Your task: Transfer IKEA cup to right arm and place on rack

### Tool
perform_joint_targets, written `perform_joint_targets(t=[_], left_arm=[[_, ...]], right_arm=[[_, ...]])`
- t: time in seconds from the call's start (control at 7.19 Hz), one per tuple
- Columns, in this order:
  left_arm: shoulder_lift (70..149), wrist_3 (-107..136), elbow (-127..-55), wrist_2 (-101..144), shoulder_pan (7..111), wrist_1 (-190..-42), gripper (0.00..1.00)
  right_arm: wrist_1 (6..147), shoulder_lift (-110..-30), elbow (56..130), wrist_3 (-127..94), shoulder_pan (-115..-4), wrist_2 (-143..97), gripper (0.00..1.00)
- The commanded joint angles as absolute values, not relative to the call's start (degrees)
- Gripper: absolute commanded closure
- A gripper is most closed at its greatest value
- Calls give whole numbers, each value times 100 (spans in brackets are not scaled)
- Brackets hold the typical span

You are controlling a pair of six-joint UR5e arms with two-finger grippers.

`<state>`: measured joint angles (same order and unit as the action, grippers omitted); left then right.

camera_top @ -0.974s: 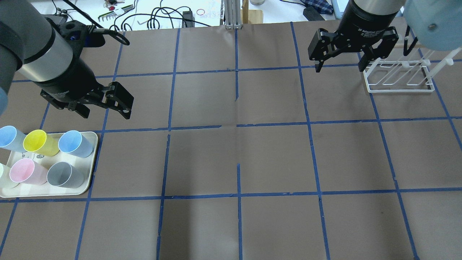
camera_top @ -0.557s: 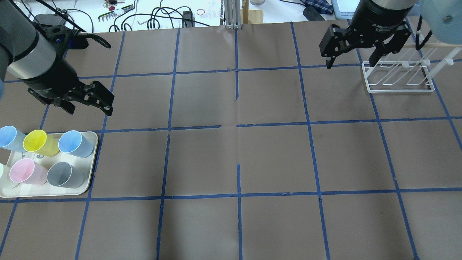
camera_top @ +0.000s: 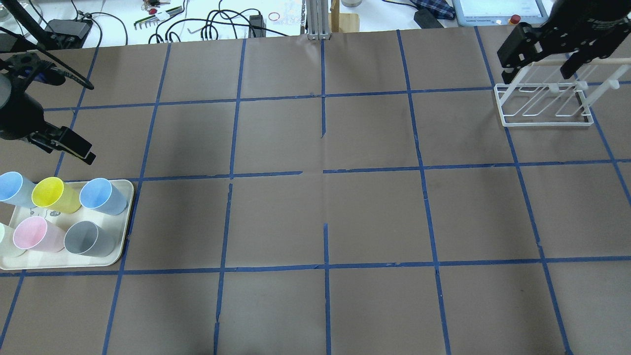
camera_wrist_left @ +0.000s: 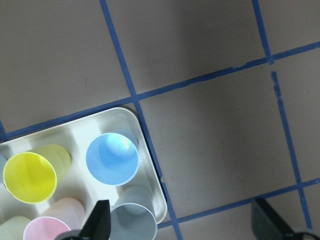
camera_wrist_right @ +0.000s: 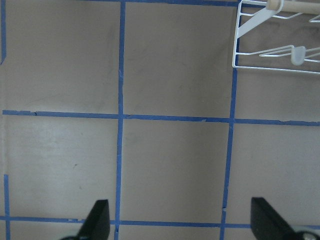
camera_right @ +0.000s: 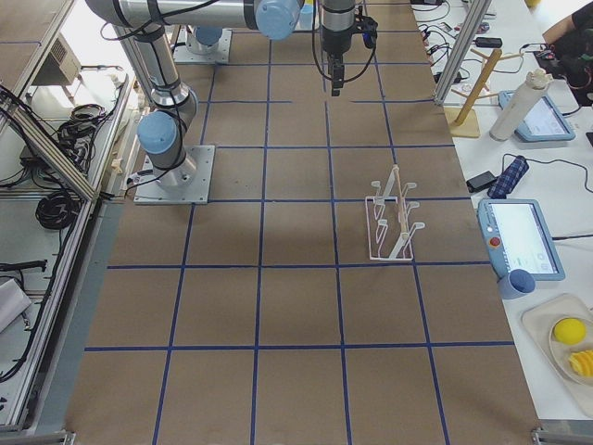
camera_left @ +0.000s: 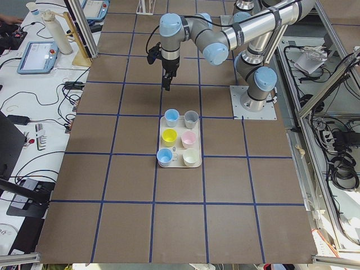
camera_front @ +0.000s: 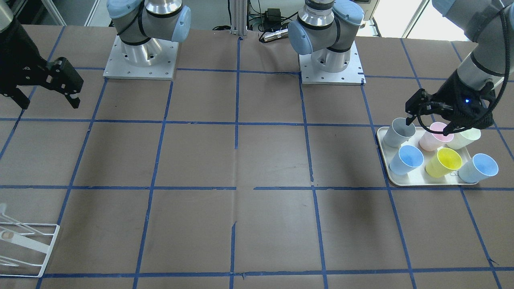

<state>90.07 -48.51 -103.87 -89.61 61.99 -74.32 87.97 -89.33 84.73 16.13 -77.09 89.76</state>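
Observation:
Two pale blue IKEA cups stand on a cream tray [camera_top: 125, 231], one at its right corner [camera_top: 103, 196] and one at its left edge [camera_top: 14, 188]; both show in the front view [camera_front: 406, 159] [camera_front: 480, 167]. My left gripper [camera_top: 59, 147] hangs open and empty high above the tray's end, also in the front view [camera_front: 429, 118]. Its wrist view looks down on the nearer blue cup [camera_wrist_left: 112, 159]. My right gripper [camera_top: 541, 61] is open and empty, high up near the white wire rack [camera_top: 544, 106]. The rack also shows in the right wrist view [camera_wrist_right: 277, 35].
The tray also holds a yellow cup [camera_top: 49, 194], a pink cup [camera_top: 29, 234], a grey cup [camera_top: 86, 238] and a pale cup cut off at the view's edge. Brown paper with blue tape lines covers the table [camera_top: 325, 212]. Cables and tools lie beyond the far edge.
My left gripper has moved left, towards the view's edge by the tray. My right gripper has moved right and back, to near the rack. Both stayed open; the cups have not moved.

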Motion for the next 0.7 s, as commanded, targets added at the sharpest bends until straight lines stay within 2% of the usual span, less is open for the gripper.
perform_joint_targets(t=[0.0, 0.14, 0.42, 0.56], left_arm=[[9437, -5763, -10626, -8947, 5759, -6751, 3], [9631, -5870, -10626, -8947, 5731, -6707, 19], [9930, -6045, -10626, -8965, 5722, -6401, 25], [10071, -6090, -10626, -8965, 5713, -6294, 32]], right_arm=[[8570, -9026, 8473, 1986, -7096, 8956, 0], [8561, -9052, 8473, 1960, -6806, 8956, 0], [8534, -9009, 8560, 2291, -6129, 8860, 0], [8517, -9009, 8569, 2451, -5856, 8529, 0]])
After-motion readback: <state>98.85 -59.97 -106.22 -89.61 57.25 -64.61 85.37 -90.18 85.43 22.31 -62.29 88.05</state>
